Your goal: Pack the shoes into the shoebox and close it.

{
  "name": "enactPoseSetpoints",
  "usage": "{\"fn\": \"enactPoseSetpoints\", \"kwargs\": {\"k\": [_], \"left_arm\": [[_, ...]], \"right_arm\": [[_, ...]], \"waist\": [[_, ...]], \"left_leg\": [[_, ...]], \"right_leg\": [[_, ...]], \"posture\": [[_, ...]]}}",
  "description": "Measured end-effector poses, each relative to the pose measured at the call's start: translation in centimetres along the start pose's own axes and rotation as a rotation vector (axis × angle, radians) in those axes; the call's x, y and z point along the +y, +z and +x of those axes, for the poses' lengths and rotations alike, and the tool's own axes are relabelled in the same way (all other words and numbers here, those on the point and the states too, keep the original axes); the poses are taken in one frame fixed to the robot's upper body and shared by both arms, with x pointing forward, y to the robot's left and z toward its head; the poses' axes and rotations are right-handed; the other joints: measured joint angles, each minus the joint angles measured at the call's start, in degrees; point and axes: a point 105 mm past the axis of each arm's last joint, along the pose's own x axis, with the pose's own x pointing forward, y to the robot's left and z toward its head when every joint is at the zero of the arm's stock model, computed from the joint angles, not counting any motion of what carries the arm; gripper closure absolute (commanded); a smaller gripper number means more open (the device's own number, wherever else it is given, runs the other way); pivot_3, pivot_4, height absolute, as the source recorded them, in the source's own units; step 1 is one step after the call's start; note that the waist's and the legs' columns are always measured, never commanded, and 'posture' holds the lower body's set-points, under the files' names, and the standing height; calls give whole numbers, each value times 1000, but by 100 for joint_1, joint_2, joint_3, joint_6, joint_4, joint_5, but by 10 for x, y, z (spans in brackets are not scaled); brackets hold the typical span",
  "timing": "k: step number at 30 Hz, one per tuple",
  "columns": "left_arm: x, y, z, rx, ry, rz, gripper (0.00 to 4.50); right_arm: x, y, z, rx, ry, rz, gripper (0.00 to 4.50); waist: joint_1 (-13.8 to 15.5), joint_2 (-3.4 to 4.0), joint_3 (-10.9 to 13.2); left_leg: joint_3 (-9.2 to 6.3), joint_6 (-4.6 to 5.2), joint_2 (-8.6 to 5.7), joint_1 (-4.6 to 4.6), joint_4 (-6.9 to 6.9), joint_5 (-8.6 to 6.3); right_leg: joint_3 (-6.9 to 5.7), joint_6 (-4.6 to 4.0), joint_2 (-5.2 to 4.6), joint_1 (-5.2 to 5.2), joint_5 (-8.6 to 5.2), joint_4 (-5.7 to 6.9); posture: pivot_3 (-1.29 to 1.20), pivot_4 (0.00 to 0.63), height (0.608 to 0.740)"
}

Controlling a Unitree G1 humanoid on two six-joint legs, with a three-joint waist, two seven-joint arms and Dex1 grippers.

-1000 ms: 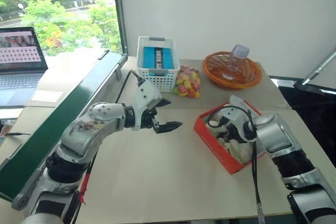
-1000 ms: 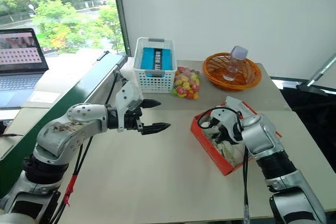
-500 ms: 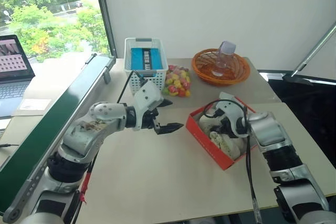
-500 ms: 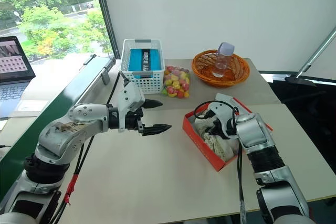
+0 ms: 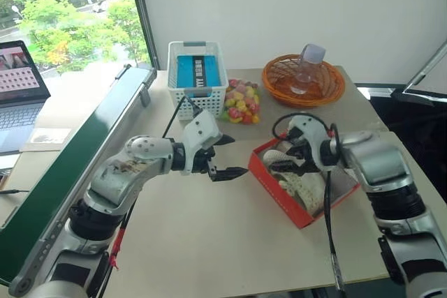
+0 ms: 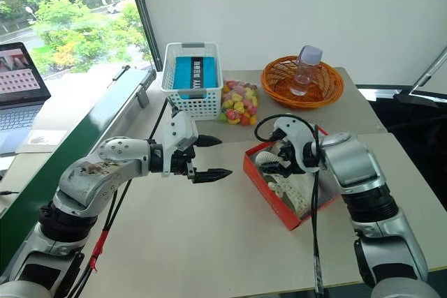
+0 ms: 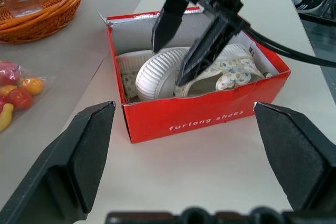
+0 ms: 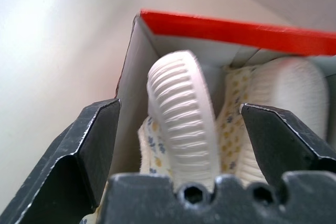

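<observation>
Left gripper (image 5: 225, 155) hovering over bare table (image 5: 209, 242), fingers spread, holding nothing. Shoebox (image 7: 199, 116) right of it, lid open, both shoes (image 7: 178, 74) inside (one on its side, ribbed sole up). Right gripper (image 7: 185, 45) just above shoes, fingers apart.

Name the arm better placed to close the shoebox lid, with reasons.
Right, probably. The right gripper hangs open just above the shoes inside the shoebox. The left gripper hovers open over bare table, well short of the box.
</observation>
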Motion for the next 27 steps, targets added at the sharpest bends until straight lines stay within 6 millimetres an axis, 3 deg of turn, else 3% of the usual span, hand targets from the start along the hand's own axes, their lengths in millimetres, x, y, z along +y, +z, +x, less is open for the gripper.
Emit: {"fn": "enactPoseSetpoints", "kwargs": {"k": [6,11,15,17,22,27], "left_arm": [[-1,1,0,-4,-23,13,0],[-3,-1,0,12,-48,12,0],[0,-5,-1,33,-52,7,0],[0,-3,2,27,-58,11,0],[-8,4,15,-3,-123,17,0],[-11,9,20,-13,-175,53,0]], "right_arm": [[3,8,-24,-42,54,-2,110],[-9,19,-63,-128,7,4,110],[-16,14,-103,-151,-75,4,110],[-21,7,-122,-157,-126,29,618],[-33,-33,-165,-109,-286,148,2261],[-33,-74,-184,-133,-372,237,3932]], "waist": [[81,2,4],[111,2,5],[150,2,5],[163,1,5],[227,1,5],[221,2,3]], "left_leg": [[0,0,0,-8,0,0],[0,0,0,-19,1,0],[-2,0,0,-31,1,0],[-1,0,-1,-36,5,0],[-1,1,-1,-35,15,0],[-5,1,-1,-31,18,0]], "right_leg": [[0,1,0,-9,-1,0],[-1,1,0,-20,-1,0],[-3,1,0,-30,-1,-1],[-2,1,-2,-32,-1,-1],[-3,9,-1,-29,-6,0],[-3,33,3,-20,-18,2]], "posture": [[0,150,740],[0,150,740],[0,150,740],[0,150,740],[0,150,740],[0,150,740]]}}
